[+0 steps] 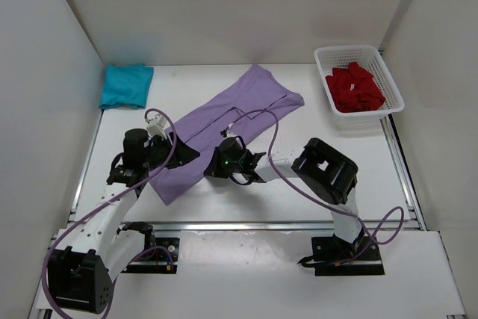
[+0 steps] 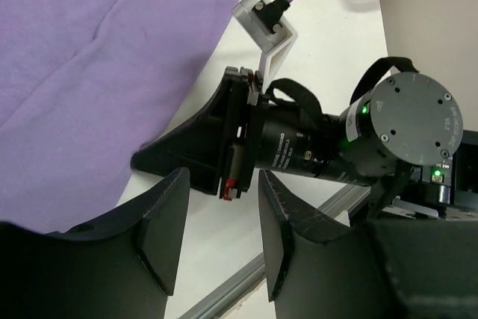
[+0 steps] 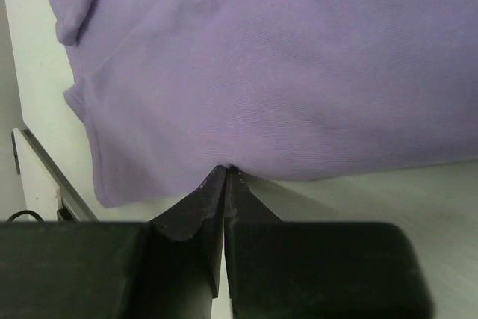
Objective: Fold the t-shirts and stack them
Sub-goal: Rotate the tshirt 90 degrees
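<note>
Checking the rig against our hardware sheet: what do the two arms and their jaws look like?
The left arm and right arm share white tubular links and bulky black joint housings, with purple cables looping along them. The left gripper and right gripper end in matte black, wedge-shaped jaws. A green light glows on the right wrist housing, which also carries a small grey camera box.

Lavender tee spread diagonally, teal tee folded far-left, red tee prob. crumpled far-right
</note>
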Motion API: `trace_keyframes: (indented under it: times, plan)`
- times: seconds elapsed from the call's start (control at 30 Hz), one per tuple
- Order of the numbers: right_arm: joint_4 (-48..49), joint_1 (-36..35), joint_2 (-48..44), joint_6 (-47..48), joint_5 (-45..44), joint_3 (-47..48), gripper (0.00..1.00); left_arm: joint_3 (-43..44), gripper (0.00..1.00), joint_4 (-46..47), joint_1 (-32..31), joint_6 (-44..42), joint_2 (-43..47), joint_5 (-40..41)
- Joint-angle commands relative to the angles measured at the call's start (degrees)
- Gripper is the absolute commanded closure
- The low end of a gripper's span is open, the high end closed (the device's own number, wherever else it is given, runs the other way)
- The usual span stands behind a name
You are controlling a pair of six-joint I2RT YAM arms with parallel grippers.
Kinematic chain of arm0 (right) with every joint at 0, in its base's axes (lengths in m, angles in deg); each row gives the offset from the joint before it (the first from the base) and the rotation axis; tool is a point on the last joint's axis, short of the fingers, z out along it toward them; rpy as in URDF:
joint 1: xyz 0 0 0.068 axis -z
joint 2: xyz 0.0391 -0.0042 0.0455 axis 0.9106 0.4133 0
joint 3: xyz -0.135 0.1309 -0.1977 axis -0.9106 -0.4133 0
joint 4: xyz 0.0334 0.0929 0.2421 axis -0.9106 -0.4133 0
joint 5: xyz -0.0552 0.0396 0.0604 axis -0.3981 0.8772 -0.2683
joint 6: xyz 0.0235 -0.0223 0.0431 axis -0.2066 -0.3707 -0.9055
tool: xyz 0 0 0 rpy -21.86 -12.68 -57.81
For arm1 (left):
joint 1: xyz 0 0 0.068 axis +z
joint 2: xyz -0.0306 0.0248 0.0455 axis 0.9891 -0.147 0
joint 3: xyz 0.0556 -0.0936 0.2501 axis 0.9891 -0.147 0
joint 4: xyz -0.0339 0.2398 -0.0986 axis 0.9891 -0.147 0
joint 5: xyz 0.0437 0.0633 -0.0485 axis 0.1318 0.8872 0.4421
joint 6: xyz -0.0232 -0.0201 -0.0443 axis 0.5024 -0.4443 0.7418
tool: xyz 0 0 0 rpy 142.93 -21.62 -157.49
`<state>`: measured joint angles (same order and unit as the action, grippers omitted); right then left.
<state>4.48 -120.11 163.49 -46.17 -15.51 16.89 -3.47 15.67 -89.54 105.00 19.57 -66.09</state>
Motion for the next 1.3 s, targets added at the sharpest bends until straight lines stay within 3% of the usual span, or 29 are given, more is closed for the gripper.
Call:
trace_keyframes:
  times: [0.0, 0.1, 0.2, 0.23, 0.27, 0.33, 0.37, 0.47, 0.67, 0.9, 0.97, 1.1, 1.2, 1.27]
  plan:
    - [-2.2, 1.5, -2.0, 0.4, -1.9, -2.8, 1.00, -1.0, 0.48, 0.1, -0.6, -1.1, 0.5, -1.3]
    - [-0.7, 4.9, -12.8, 1.9, -1.4, -14.7, 1.00, -1.7, 0.47, 0.1, -2.8, -1.4, -0.2, 0.2]
    - [-0.4, 14.2, -26.6, 6.3, 5.6, -32.2, 1.00, -3.0, 0.48, 0.9, -7.6, -0.8, -1.3, 2.4]
    - [-2.9, 18.4, -31.6, 7.5, 9.0, -34.2, 1.00, -3.5, 0.47, 1.0, -10.2, -0.9, -2.1, 3.1]
    - [-5.2, 22.9, -33.4, 9.9, 11.0, -37.3, 0.95, -3.7, 0.47, 0.8, -11.6, -0.7, -2.3, 4.4]
    - [-14.2, 27.4, -42.4, 14.9, 13.3, -39.4, 0.75, -4.0, 0.46, 0.1, -15.9, -1.1, -3.5, 7.2]
    - [-16.2, 28.6, -47.2, 16.5, 13.0, -40.3, 0.64, -3.8, 0.45, -1.2, -16.8, -1.7, -3.6, 8.1]
    - [-24.9, 29.2, -60.0, 15.2, 10.6, -43.2, 0.52, -3.9, 0.45, -5.7, -21.1, -3.1, -1.7, 14.7]
    - [-36.1, 24.7, -76.2, 7.5, 9.6, -48.9, 0.57, -6.7, 0.44, -12.1, -28.3, -1.0, 1.3, 23.0]
    - [-42.2, 10.8, -80.1, -0.4, 6.1, -50.0, 0.58, -11.7, 0.45, -14.9, -27.3, 6.2, 9.1, 27.3]
    - [-41.9, 9.7, -78.3, -1.0, 6.7, -49.9, 0.56, -13.2, 0.47, -15.4, -24.9, 6.5, 9.5, 26.4]
    - [-38.0, 9.6, -77.2, -0.6, 7.9, -51.4, 0.54, -12.6, 0.47, -16.6, -26.5, 7.8, 6.3, 29.2]
    - [-34.1, 10.8, -76.5, -0.7, 9.6, -52.6, 0.53, -15.0, 0.39, -12.0, -25.4, 8.1, 3.0, 25.4]
    - [-31.1, 11.5, -75.5, -0.5, 10.9, -53.0, 0.54, -16.7, 0.39, -9.9, -24.3, 8.4, 1.5, 21.8]
